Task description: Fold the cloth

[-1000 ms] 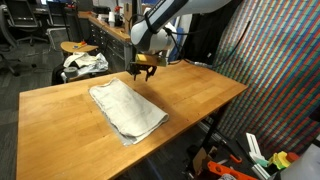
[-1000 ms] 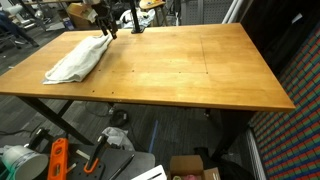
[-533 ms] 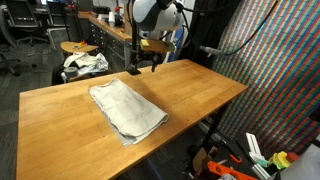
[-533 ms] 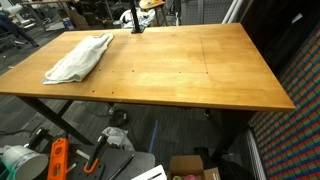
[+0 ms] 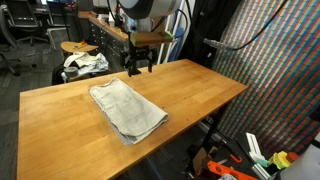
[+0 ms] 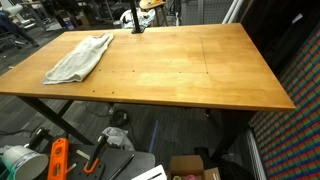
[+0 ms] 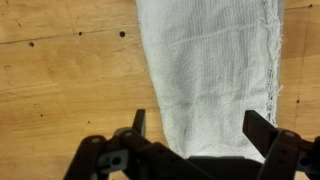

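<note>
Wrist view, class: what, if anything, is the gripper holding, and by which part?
Nothing. The gripper is open, its jaws wide apart above the cloth, which lies free on the wooden table.

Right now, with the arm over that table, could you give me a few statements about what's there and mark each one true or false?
1. The cloth lies on the wooden table. True.
2. The pincer is clamped on the cloth. False: its jaws stand open above the cloth and hold nothing.
3. The cloth is bright red. False: it is off-white.
4. In the wrist view, bare wood shows on both sides of the cloth. True.
5. The patterned fabric bundle sits on the table. False: it sits beyond the table's far edge.
</note>
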